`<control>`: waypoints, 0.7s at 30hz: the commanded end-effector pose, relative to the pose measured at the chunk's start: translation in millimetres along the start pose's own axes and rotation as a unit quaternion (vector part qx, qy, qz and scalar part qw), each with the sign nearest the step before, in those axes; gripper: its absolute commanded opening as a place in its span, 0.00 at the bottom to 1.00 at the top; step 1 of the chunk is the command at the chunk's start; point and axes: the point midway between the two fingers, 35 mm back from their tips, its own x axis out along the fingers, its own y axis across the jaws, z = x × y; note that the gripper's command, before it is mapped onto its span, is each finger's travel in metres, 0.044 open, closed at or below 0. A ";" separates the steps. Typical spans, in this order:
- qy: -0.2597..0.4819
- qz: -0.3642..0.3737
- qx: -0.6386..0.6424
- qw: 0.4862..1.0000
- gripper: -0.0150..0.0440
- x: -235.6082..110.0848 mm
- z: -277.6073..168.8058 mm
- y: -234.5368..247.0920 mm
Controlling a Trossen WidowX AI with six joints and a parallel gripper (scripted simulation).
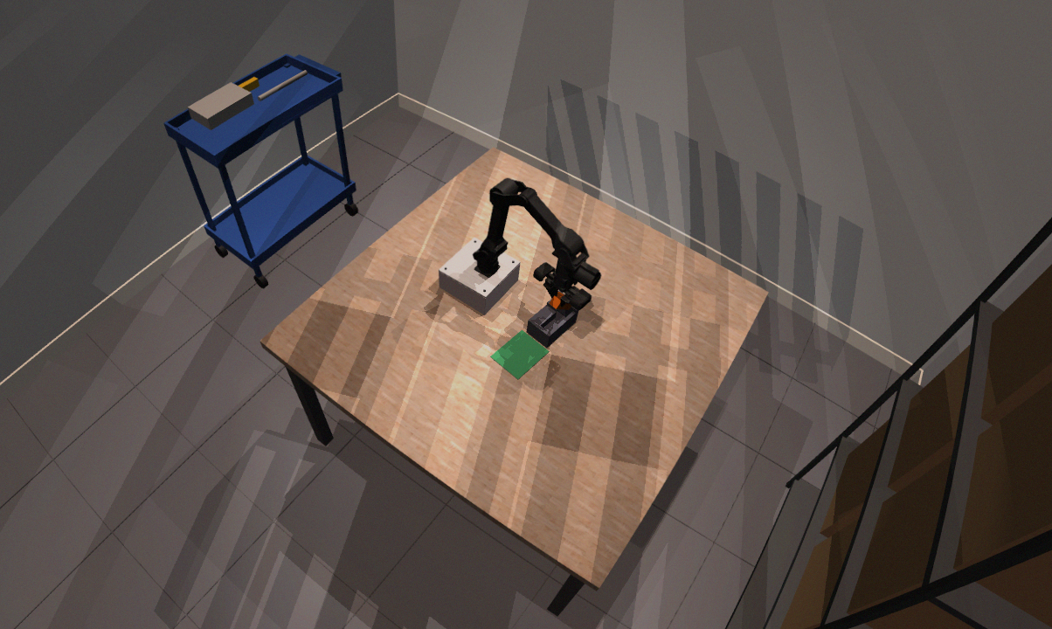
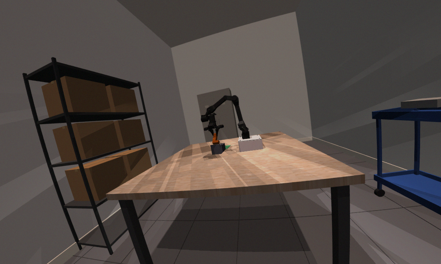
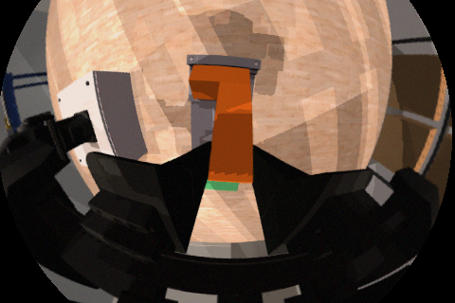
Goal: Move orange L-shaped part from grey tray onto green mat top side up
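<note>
My gripper (image 3: 230, 148) (image 1: 556, 300) (image 2: 214, 132) is shut on the straight end of the orange L-shaped part (image 3: 229, 120) (image 1: 555, 300) (image 2: 214, 138). The part hangs nearly upright from the fingers, L-shaped end down, above the grey tray (image 3: 201, 123) (image 1: 547, 327) (image 2: 218, 149). In the wrist view the tray's far rim shows past the part's lower end. The green mat (image 1: 520, 353) (image 2: 227, 146) (image 3: 222, 186) lies flat on the table beside the tray; only a sliver of it shows in the wrist view, below the part.
The arm's white base block (image 1: 479, 277) (image 2: 250, 143) (image 3: 82, 101) stands on the wooden table (image 1: 467, 422) close to the tray and mat. A blue cart (image 1: 267, 168) and a black shelf rack with boxes (image 2: 91, 131) stand off the table.
</note>
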 end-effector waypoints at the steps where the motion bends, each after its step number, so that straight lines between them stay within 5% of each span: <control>1: -0.003 -0.002 -0.002 1.000 0.25 -3.3 0.8 -1.1; 21: 0.001 -0.002 -0.002 1.000 0.25 -0.7 -72.5 4.0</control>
